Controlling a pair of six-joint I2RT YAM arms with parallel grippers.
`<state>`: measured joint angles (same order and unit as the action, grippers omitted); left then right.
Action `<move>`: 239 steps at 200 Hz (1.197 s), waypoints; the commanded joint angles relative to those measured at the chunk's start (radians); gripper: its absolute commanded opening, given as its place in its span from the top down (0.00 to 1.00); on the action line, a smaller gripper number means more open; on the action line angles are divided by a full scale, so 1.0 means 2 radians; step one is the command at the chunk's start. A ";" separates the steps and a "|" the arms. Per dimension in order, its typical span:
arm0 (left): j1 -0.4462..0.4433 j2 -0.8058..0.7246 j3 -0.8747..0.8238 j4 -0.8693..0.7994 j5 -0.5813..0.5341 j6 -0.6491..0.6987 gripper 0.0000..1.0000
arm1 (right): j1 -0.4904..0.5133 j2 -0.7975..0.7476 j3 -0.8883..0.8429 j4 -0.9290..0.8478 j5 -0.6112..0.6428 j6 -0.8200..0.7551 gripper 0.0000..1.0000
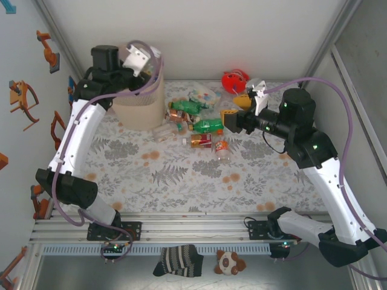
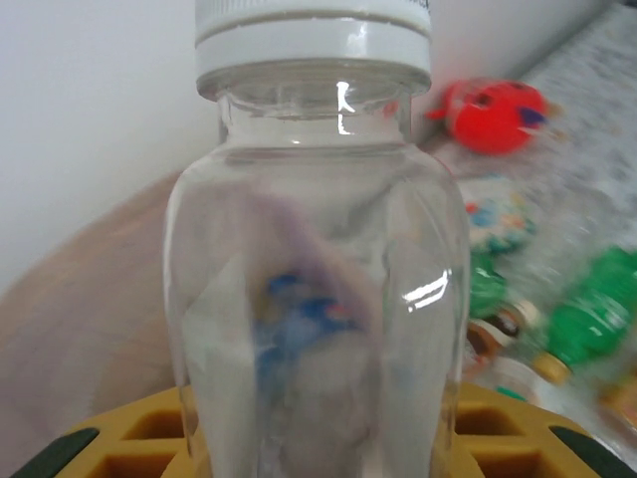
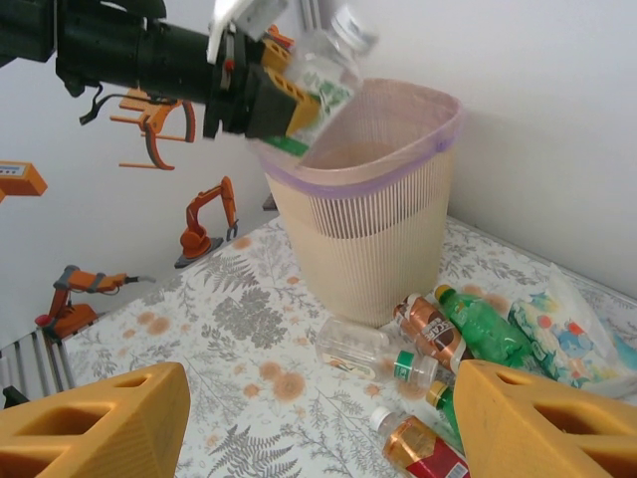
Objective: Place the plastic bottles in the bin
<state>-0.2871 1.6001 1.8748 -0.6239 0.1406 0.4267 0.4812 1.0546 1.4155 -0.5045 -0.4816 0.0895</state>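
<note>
My left gripper is shut on a clear plastic bottle with a white cap, held over the rim of the pale pink bin. From the right wrist view the left gripper holds that bottle tilted above the bin. Other plastic bottles lie on the table right of the bin: green ones, a red-labelled one and a clear one. My right gripper hovers open just right of that pile, nothing between its yellow fingers.
A red round toy sits at the back by the wall, and a patterned packet lies behind the bottles. The fern-print table stretches toward the arm bases. Walls close in on the left, back and right.
</note>
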 commanded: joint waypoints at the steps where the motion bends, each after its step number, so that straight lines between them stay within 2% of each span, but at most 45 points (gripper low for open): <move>1: 0.030 -0.002 0.022 0.045 -0.005 -0.071 0.70 | 0.003 -0.007 0.005 0.009 -0.005 0.001 0.30; 25: 0.045 0.012 0.036 0.044 -0.010 -0.084 0.72 | 0.003 -0.008 0.005 0.007 -0.003 0.001 0.30; 61: 0.068 0.062 0.084 0.026 -0.060 -0.110 0.72 | 0.003 -0.007 0.003 0.006 -0.002 0.001 0.30; 136: 0.079 0.215 0.253 -0.094 -0.120 -0.145 0.73 | 0.004 -0.015 0.001 0.002 0.004 0.002 0.31; 173: 0.084 0.282 0.324 -0.170 -0.125 -0.167 0.74 | 0.003 -0.020 -0.003 -0.003 0.010 -0.001 0.30; 239: 0.092 0.300 0.288 -0.197 -0.148 -0.198 0.72 | 0.004 -0.018 -0.003 -0.006 0.008 -0.005 0.30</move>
<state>-0.1135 2.1956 2.4706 -0.9749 -0.1268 0.0746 0.4812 1.0279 1.4155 -0.5133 -0.4770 0.0883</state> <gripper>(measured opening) 0.368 0.696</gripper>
